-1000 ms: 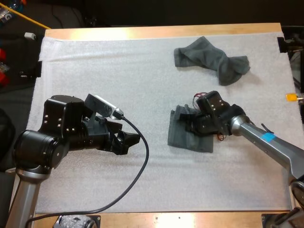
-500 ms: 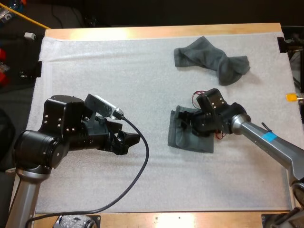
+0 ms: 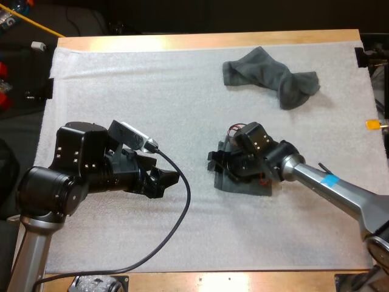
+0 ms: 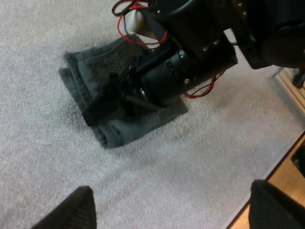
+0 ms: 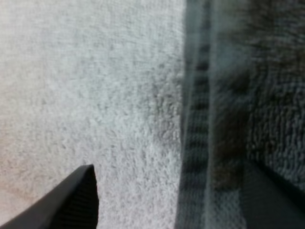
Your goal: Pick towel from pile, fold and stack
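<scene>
Wooden table covered by white mat, crumpled grey-green towel lying at its far right, folded towel nearer the middle

The folded towel is dark grey-green; its hem seems to carry darker cross-stripes. The crumpled towel is the same grey-green. The mat is white and nubbly, the table pale wood.

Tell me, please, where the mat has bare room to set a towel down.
The mat is bare far left, beyond the left gripper, and on the near side of the folded towel. Crowded: the right gripper over that towel, the crumpled towel beyond.
</scene>
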You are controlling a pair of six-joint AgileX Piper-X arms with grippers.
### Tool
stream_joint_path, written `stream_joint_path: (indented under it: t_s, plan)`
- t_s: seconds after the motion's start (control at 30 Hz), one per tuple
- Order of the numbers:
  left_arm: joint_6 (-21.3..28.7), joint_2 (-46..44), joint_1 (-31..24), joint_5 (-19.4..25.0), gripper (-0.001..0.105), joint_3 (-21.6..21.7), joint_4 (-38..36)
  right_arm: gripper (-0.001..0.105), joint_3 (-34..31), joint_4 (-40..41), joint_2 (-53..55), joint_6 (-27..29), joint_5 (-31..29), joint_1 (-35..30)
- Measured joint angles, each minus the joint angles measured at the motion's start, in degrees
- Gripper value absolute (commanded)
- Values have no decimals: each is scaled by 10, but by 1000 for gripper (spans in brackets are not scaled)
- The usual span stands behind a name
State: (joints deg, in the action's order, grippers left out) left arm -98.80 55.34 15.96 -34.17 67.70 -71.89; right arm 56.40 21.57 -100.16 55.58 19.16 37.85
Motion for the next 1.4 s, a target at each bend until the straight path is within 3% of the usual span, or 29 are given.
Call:
stream_joint_path:
  t_s: [0.43,0.87,1.13,1.4]
  plan:
    - [0,0,0,0,65,0,0,63,2,12,44,18,6,7]
    - [0,0,0,0,65,0,5,63,2,201,236,128,-123,7]
    - [0,0,0,0,65,-2,30,63,2,292,360,155,-134,7]
    - [0,1,0,0,65,-57,61,63,2,345,482,155,-134,7]
